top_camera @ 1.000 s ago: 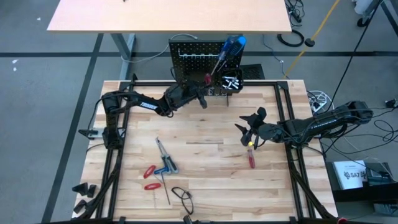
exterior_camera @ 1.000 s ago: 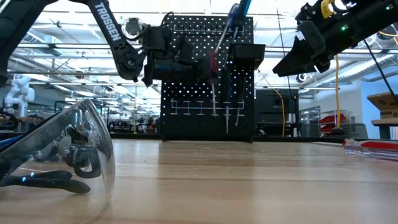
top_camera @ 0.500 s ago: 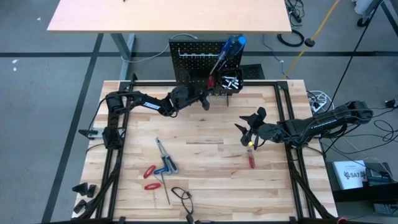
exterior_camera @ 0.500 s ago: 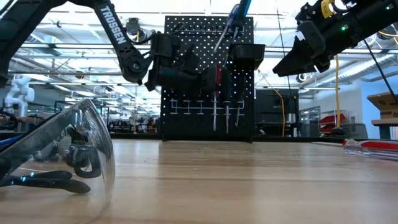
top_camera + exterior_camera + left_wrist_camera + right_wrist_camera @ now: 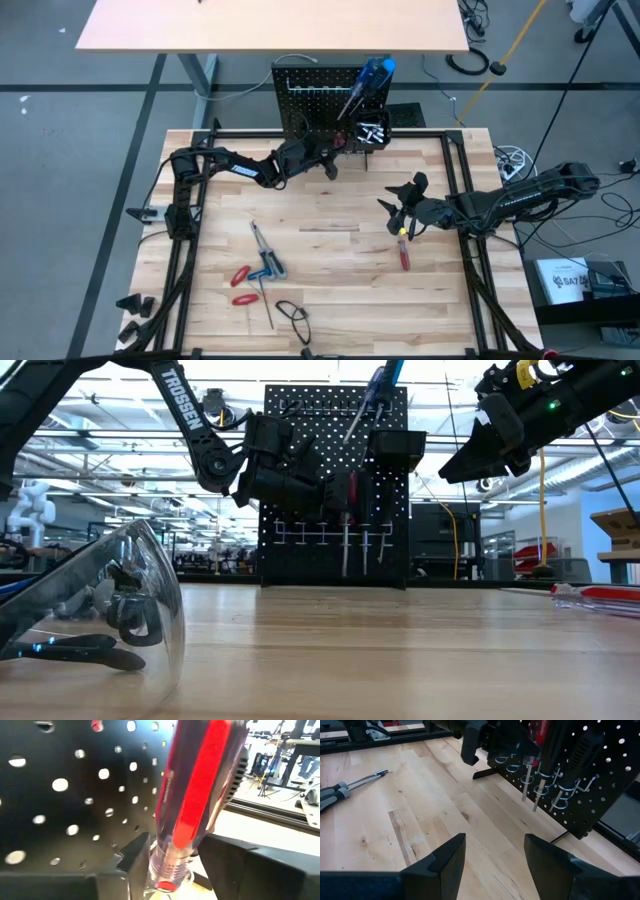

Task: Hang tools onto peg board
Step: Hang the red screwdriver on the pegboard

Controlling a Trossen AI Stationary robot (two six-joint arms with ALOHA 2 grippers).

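Observation:
The black peg board stands upright at the table's far edge. A red-handled screwdriver hangs upright on it, shaft through a hook and tip pointing down. My left gripper is level at the board and open, one finger on each side of the handle's clear lower end. My right gripper hovers open over the table's right half. Below it another red-handled screwdriver lies on the wood. A blue-handled screwdriver stands tilted at the board's top. My left gripper comes in level from the table's left-near side, its fingers flanking the clear collar at the bottom of the screwdriver's handle. Table shows through a gap beside one finger. Whether the other finger touches the collar, I cannot tell.
Red-handled hex keys, a blue-handled tool and a thin rod lie at the near left. Clear safety glasses sit by the near edge. Several empty hooks line the board's lower row. Bare wood fills the table's middle.
My left gripper has sunk a little at the peg board and tipped toward level. The red-handled screwdriver came down with it. The shaft now reaches lower through the hook row, and the tool stands upright against the board.

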